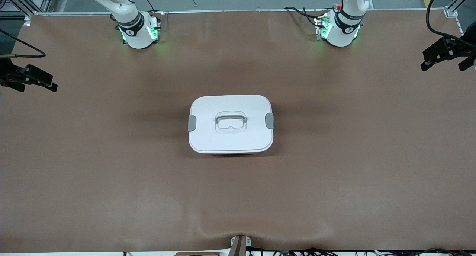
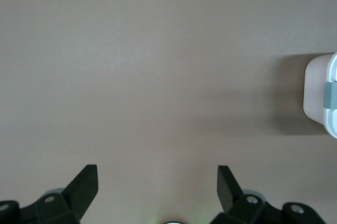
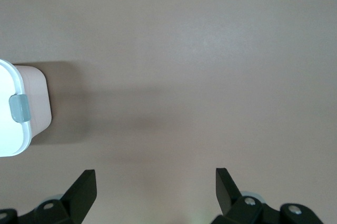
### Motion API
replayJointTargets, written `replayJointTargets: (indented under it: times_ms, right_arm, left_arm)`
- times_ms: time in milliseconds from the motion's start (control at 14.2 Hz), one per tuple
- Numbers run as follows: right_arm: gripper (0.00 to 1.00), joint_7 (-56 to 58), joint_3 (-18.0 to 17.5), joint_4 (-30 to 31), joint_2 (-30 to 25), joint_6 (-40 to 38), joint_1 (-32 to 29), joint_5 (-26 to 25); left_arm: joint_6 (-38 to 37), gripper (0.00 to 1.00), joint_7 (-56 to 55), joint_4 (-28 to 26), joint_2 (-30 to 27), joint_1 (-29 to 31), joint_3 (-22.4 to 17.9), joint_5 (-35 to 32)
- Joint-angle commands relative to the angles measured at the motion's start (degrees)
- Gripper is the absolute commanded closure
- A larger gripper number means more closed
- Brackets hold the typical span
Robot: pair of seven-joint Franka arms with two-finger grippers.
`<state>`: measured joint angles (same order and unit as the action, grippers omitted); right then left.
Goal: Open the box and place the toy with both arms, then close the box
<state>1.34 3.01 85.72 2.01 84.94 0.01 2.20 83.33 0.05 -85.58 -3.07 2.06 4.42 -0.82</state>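
Observation:
The box (image 1: 208, 137) stands in the middle of the table with its white lid (image 1: 230, 105) on it. A grey clip sits at each end (image 1: 192, 123) (image 1: 270, 121), and the clear handle (image 1: 231, 122) lies in its recess. The toy is out of view. My left gripper (image 1: 442, 67) hangs open and empty over the left arm's end of the table. My right gripper (image 1: 37, 88) hangs open and empty over the right arm's end. Each wrist view shows open fingers (image 2: 87, 182) (image 3: 84, 184) over bare table, with one end of the box (image 2: 318, 97) (image 3: 34, 97) at the frame's edge.
A brown mat (image 1: 111, 166) covers the whole table. The two arm bases (image 1: 137, 32) (image 1: 340, 31) glow green at the table edge farthest from the front camera. A small bracket (image 1: 240, 243) sits at the table edge nearest the front camera.

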Motion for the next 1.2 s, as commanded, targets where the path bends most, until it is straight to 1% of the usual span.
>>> replayJointTargets:
  times_ms: [0, 846, 1129]
  right_arm:
    - [0.00, -0.8, 0.0, -0.9, 0.1, -0.2, -0.4, 0.8]
    - [0.00, -0.8, 0.1, -0.9, 0.1, -0.4, -0.4, 0.6]
    - [0.00, -0.7, 0.1, -1.1, 0.0, -0.6, -0.4, 0.3]
  left_arm:
    - [1.7, 0.00, 1.4, -1.4, -0.5, 0.2, 0.3, -1.2]
    - [2.6, 0.00, 0.7, -0.7, 1.8, 0.0, 0.7, -0.7]
    - [2.5, 0.00, -3.4, -0.5, 2.6, 0.2, 0.8, -0.5]
